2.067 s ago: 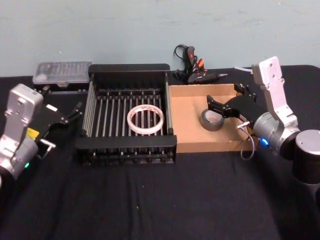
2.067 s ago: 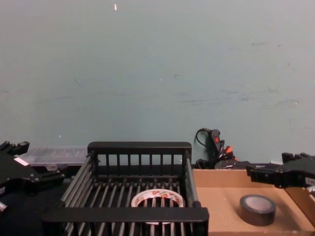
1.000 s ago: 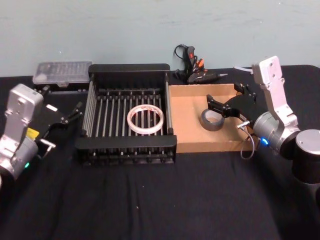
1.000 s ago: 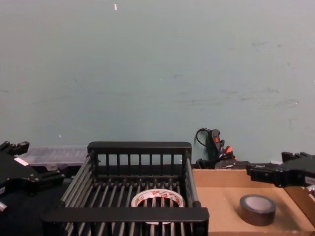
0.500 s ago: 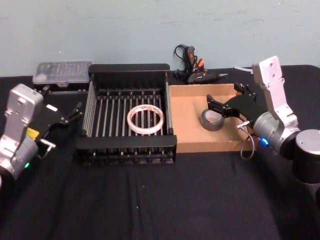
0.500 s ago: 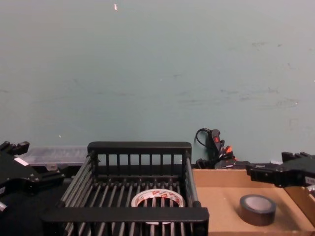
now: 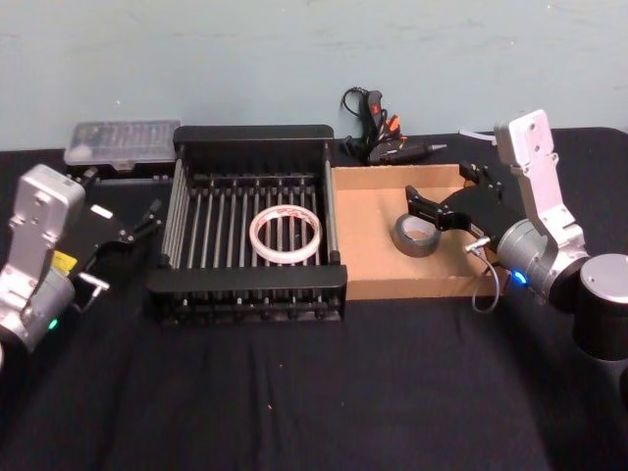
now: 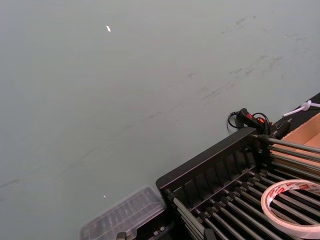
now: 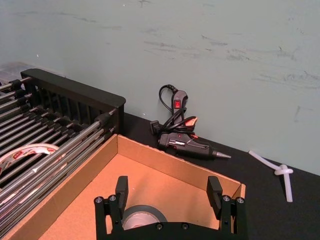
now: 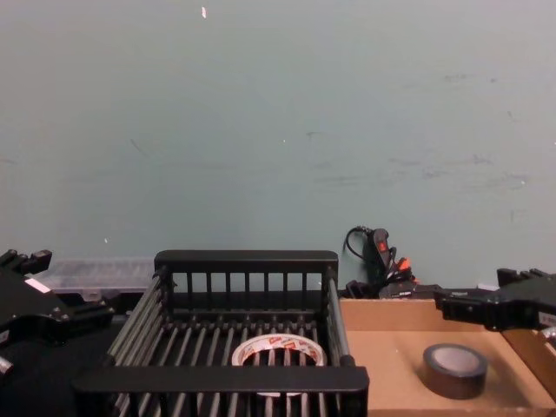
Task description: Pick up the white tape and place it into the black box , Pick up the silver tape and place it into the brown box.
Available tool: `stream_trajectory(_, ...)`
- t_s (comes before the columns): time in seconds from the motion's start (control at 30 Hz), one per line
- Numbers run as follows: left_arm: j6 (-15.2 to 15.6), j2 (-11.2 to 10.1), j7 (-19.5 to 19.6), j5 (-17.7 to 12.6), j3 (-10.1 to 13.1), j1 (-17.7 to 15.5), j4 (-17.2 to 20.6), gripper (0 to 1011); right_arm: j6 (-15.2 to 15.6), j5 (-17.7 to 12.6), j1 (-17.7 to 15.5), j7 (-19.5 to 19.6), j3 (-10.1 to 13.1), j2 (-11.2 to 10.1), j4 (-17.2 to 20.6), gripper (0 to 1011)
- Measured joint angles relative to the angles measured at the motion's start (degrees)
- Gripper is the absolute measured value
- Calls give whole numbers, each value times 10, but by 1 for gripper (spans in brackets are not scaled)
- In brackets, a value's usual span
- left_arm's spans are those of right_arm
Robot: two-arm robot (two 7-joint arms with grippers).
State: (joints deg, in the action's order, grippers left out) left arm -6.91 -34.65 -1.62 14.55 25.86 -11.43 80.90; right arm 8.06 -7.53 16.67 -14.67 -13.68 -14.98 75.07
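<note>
- Right end effector hangs over the brown box, fingers spread, pinching nothing.
- Silver tape lies flat on the box floor, right under and just in front of the right end effector's fingertips; not touching them in the chest view, where the roll sits below the fingers.
- In the right wrist view the two fingers stand apart with the silver tape low between them.
- White tape lies flat on the slatted floor of the black box, well to the left of the right end effector.
- Left end effector sits out to the left of the black box, near its left wall, over the counter; fingers look spread, empty.
- Past the right end effector, by the wall: a black glue gun behind the brown box.
- Clear plastic case beyond the left end effector, beside the black box's far left corner.
</note>
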Motion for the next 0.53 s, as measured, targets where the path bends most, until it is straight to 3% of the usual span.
stream_trajectory(0.53,0,0,0,0,0,0,0,1001,0,0,0,0,0,0,0,1002)
